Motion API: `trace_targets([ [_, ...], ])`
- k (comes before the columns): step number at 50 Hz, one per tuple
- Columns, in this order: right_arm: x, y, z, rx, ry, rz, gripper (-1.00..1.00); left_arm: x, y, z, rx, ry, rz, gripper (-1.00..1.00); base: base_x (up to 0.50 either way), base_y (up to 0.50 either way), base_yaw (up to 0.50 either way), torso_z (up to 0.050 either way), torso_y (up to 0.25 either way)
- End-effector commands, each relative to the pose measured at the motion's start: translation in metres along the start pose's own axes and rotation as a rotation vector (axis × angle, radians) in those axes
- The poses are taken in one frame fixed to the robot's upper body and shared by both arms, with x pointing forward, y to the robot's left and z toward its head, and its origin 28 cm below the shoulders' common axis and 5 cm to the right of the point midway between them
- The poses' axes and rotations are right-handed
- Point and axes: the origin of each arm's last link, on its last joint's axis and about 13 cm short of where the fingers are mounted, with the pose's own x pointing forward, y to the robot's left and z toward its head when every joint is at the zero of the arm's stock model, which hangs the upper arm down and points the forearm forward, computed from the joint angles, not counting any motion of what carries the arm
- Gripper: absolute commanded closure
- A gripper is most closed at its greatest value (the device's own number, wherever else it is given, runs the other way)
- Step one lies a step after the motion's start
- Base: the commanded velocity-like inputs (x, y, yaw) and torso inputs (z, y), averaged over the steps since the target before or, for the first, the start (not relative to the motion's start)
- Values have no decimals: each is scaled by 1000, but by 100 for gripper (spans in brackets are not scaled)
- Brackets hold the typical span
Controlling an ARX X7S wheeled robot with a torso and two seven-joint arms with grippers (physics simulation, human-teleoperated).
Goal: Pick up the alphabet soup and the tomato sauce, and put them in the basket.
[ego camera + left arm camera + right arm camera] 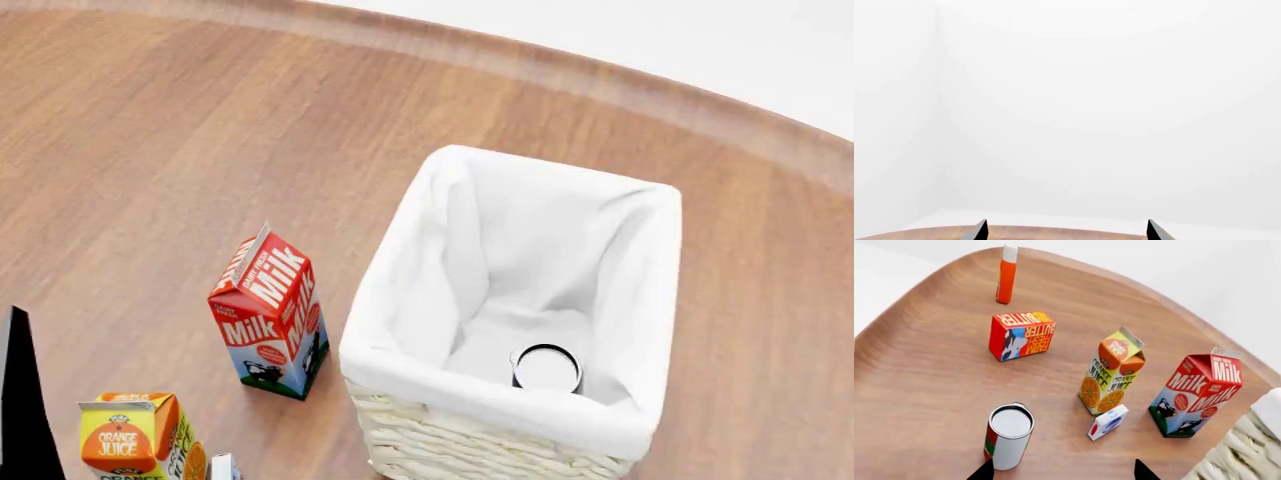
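Note:
The tomato sauce (pixel 1009 437) stands upright on the wooden table, a small can with a red and green label and a silvery top. My right gripper (pixel 1064 472) is open just short of it, one fingertip beside the can's base and nothing between the jaws. The basket (pixel 400 300), cream wicker with a white liner, holds a can (pixel 546 368) of which only the silvery top shows. Its label is hidden, so I cannot tell whether it is the alphabet soup. My left gripper (pixel 1069 231) is open and empty, facing the white wall past the table edge.
A milk carton (pixel 271 315) stands left of the basket, with an orange juice carton (pixel 134 440) nearer me. The right wrist view also shows a butter box (pixel 1021 335), a ketchup bottle (pixel 1007 275), a small white box (pixel 1107 422) and the basket's wicker (pixel 1244 455).

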Motion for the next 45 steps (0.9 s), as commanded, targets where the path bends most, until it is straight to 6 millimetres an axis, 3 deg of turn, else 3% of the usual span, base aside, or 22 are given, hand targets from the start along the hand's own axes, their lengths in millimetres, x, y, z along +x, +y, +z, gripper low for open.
trace_targets([
  [1,17,-2,0,12,15,12,-100,1,1,3,-2,-4,5,-100,0,0,0,0,0],
  [20,35,6,5,19,-28,75,-100,1,2,4,-3,-9,6,-100,0,0,0,0,0],
  [45,57,16,-4,96,-26,83,-100,1,3,10,-6,-20,12,-100,0,0,0,0,0],
])
